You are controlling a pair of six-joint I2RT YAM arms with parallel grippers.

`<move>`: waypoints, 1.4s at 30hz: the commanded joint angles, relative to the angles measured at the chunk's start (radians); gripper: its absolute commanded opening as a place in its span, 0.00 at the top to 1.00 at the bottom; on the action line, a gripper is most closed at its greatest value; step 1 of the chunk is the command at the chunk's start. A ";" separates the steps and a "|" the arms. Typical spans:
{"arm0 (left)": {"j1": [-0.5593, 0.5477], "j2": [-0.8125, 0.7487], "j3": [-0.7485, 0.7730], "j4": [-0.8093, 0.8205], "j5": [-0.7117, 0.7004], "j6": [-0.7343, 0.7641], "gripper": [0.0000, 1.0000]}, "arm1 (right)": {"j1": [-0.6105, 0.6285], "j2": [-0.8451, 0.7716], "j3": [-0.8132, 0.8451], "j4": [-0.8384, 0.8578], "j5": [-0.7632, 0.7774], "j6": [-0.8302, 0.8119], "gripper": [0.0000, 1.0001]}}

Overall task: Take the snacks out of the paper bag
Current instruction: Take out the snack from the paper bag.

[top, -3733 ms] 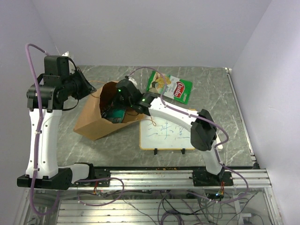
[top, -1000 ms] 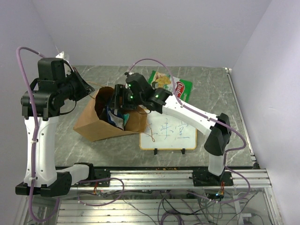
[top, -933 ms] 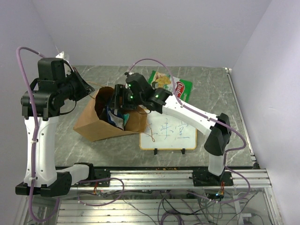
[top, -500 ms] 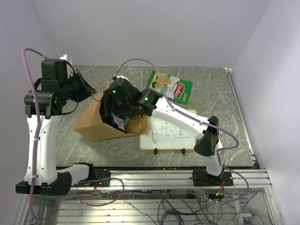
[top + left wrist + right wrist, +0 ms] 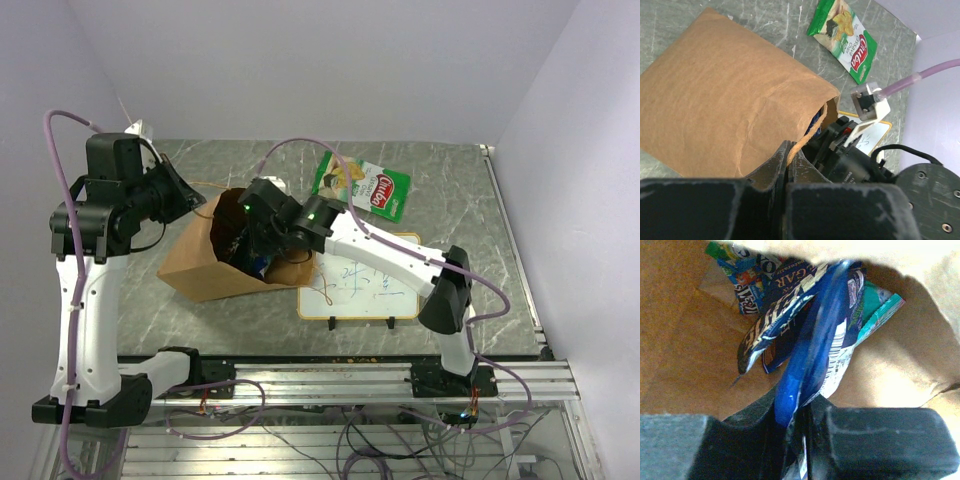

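Right wrist view — the right gripper (image 5: 794,427) is clenched on a blue wrapper (image 5: 812,360) inside the bag (image 5: 675,340), with other packets (image 5: 747,275) behind it. Beyond, the left gripper (image 5: 788,160) pinches the bag's string handle (image 5: 812,131) — a green chip bag (image 5: 845,37) lies outside on the table (image 5: 740,15).

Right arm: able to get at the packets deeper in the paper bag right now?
Probably not yet: the right gripper is shut on a blue wrapper, which hangs in front of the other packets. The paper bag looks open, left gripper pinching its handle.
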 commanded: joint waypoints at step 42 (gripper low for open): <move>0.012 -0.025 -0.094 0.095 -0.084 -0.072 0.93 | -0.528 -0.570 -0.387 0.641 0.058 -0.358 1.00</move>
